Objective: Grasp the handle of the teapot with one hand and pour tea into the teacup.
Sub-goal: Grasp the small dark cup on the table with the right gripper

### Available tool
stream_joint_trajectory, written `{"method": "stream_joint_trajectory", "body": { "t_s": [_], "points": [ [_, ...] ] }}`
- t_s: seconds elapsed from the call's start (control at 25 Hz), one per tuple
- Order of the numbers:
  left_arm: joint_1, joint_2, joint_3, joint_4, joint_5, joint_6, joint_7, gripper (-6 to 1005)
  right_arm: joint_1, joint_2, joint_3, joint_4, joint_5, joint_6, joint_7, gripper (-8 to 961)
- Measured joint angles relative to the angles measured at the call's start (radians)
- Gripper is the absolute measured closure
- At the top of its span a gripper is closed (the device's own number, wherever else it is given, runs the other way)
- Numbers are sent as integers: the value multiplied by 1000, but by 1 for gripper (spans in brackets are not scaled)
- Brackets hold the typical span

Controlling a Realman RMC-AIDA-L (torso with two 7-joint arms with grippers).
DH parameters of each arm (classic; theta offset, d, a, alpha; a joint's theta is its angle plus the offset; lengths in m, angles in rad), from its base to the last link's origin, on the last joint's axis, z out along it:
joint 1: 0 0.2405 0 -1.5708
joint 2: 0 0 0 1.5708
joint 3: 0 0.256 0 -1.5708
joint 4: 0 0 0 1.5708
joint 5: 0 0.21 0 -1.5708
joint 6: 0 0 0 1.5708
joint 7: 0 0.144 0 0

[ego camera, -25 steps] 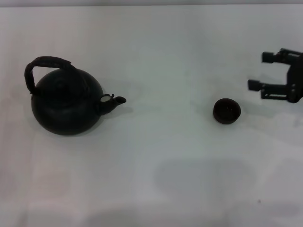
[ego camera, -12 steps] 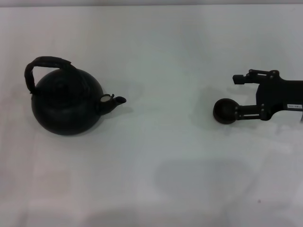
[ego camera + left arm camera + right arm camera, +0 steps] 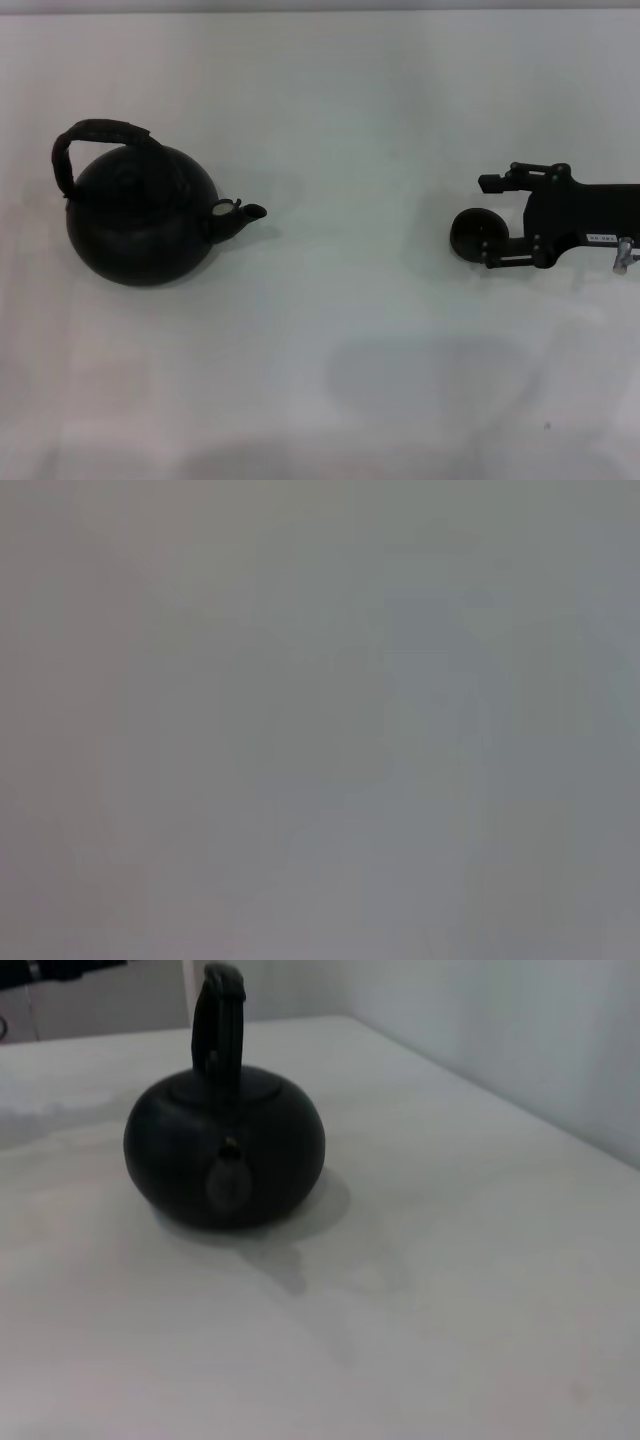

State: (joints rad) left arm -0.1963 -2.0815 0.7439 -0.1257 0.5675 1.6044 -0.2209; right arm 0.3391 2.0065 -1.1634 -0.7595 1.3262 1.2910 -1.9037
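Observation:
The matte-black teapot (image 3: 140,225) stands at the left of the white table (image 3: 350,380), its spout (image 3: 245,213) pointing right. Its wrapped dark handle (image 3: 95,130) arches over the top. The small dark teacup (image 3: 467,232) sits at the right. My right gripper (image 3: 487,222) reaches in from the right edge, open, with one finger over the teacup, whose right part it hides. The right wrist view shows the teapot (image 3: 225,1150) spout-on with its upright handle (image 3: 218,1010); the teacup does not show there. My left gripper is out of view.
The table's far edge (image 3: 320,10) runs along the top of the head view. The left wrist view shows only a plain grey blur. In the right wrist view a pale wall (image 3: 520,1030) stands beyond the table's edge.
My right gripper has moved left and lowered over the teacup, but its fingers do not yet straddle the cup. The teapot and the teacup have not moved.

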Motion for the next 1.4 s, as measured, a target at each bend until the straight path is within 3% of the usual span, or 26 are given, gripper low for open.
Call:
{"method": "stream_joint_trajectory", "body": {
  "t_s": [0.92,1.4],
  "points": [
    [-9,1,0,0,0,-2,0,170,13,0,-118,59,-4,-147,-18,92],
    [-10,2,0,-1,-4,-6,0,169,16,0,-120,57,-2,-159,-28,107]
  ]
}}
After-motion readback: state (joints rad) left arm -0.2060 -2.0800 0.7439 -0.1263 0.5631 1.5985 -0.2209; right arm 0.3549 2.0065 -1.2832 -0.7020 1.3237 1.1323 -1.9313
